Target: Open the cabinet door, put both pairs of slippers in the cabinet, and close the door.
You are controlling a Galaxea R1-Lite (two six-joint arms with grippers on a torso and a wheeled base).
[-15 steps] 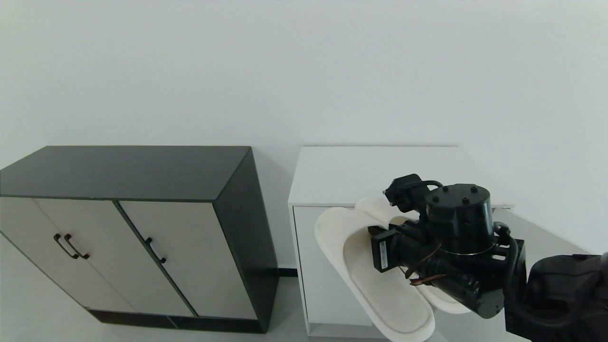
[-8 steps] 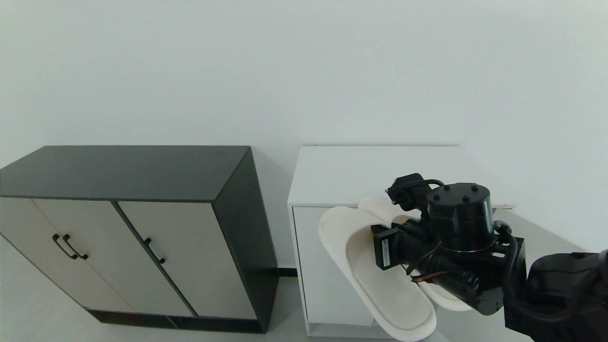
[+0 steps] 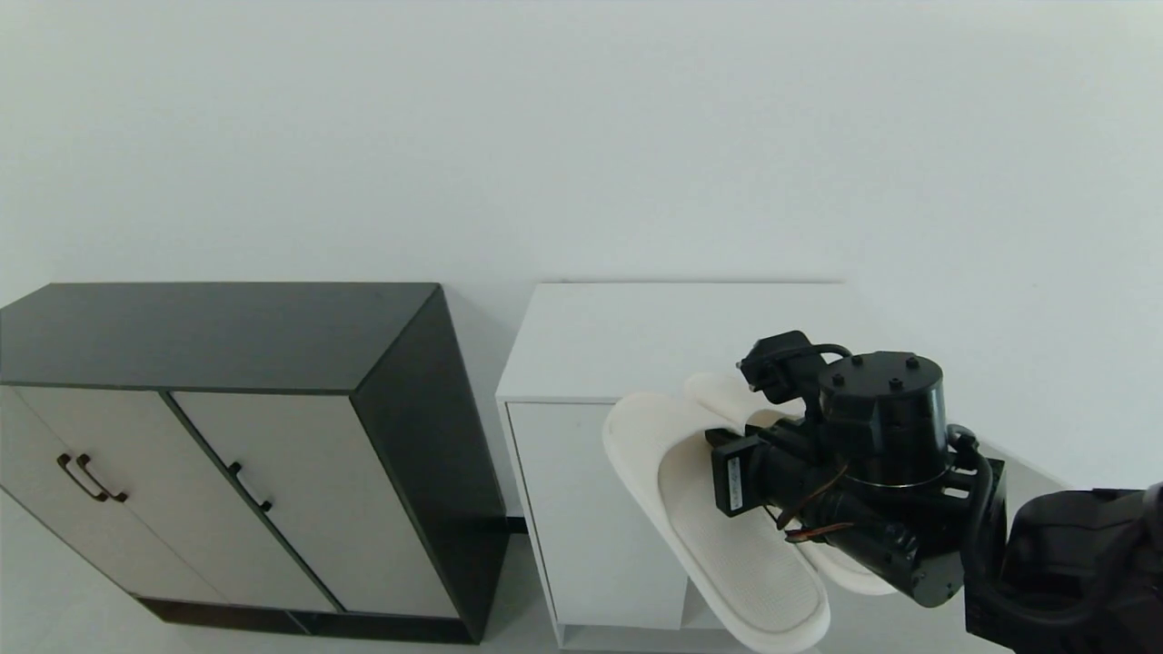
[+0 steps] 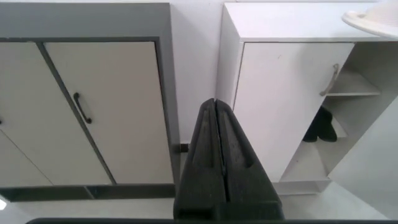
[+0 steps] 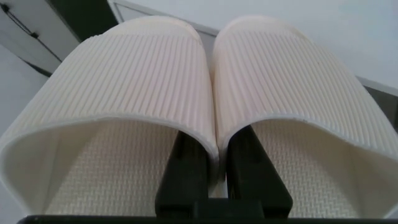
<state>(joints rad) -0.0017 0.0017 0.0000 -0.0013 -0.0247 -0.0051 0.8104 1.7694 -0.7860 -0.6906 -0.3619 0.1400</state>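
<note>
Right gripper (image 5: 216,160) clenched on the cream slippers (image 3: 745,554); its fingers go under both straps and hold the pair in the air before the white cabinet (image 3: 672,327). The cabinet door (image 4: 286,106) stands shut, and beside it we see bare shelves and a dark pair (image 4: 322,126) low down. Left gripper (image 4: 219,143) is clamped together and empty. The black cabinet (image 3: 218,331) stands just beside, across a narrow gap.

readable text: none
white label (image 3: 732,480): sits on the right arm (image 3: 877,454), carries dark print too small to make out
</note>
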